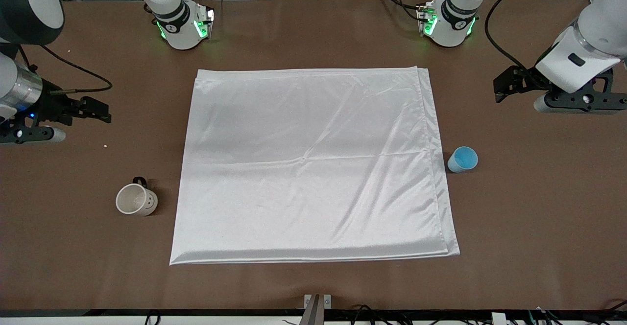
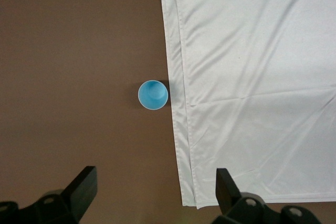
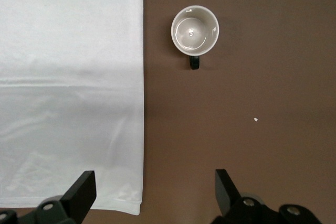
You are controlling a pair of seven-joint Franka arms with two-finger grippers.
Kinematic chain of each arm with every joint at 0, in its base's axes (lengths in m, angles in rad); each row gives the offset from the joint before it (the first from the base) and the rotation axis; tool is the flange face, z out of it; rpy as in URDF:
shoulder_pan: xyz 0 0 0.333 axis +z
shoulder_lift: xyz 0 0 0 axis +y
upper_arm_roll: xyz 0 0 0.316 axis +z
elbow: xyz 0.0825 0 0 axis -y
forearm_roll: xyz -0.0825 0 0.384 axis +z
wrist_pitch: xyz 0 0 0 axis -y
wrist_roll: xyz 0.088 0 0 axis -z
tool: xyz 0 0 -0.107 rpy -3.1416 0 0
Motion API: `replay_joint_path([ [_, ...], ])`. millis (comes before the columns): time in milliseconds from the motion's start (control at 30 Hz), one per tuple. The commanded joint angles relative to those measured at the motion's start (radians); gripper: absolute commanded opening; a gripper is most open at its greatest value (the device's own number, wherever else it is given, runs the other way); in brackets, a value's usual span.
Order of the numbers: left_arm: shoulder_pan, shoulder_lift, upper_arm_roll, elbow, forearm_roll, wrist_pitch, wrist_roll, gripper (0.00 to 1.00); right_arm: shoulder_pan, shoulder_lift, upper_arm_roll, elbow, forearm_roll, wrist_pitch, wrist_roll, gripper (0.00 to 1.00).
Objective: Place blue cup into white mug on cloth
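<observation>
Your cloth point(image 1: 313, 168) lies flat mid-table point(image 1: 539, 217), folded double, creased. Cup point(image 1: 462, 159) stands upright on bare table, just off the cloth's edge toward the left arm's end. Mug point(image 1: 136, 200) stands upright near the cloth's opposite edge, toward the right arm's end, handle pointing to the robots' side. Both arms move. Left gripper point(image 2: 155, 190) hangs over table near its end, fingers wide, holding nothing. Right gripper point(image 3: 155, 190) likewise: spread, empty.

White cloth point(image 1: 313, 163) mid-table, blue cup point(image 1: 462, 159) just beside one edge; white mug point(image 1: 136, 200) near the other
</observation>
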Motion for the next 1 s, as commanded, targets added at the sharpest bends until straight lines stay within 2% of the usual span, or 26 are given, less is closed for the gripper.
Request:
replay_joint_path([
  [0,0.0,0.009,-0.001,-0.011,-0.023,-0.003,-0.003,1.0,-0.005,-0.015,0.0,-0.079,-0.005,0.041,-0.01,1.0],
  [133,-0.003,0.009,-0.001,-0.034,-0.023,0.01,-0.003,1.0,-0.012,-0.017,0.0,-0.182,-0.003,0.159,-0.008,1.0],
  [433,0.0,0.006,-0.021,-0.126,-0.023,0.098,-0.003,1.0,-0.023,-0.002,0.0,-0.449,-0.002,0.526,-0.005,1.0],
  [767,0.006,-0.022,-0.021,-0.338,-0.014,0.339,-0.003,1.0,-0.035,0.164,0.0,-0.452,0.003,0.725,-0.004,1.0],
  [967,0.008,-0.038,-0.021,-0.444,-0.014,0.448,-0.003,1.0,-0.041,0.213,0.0,-0.435,0.003,0.77,-0.004,1.0],
])
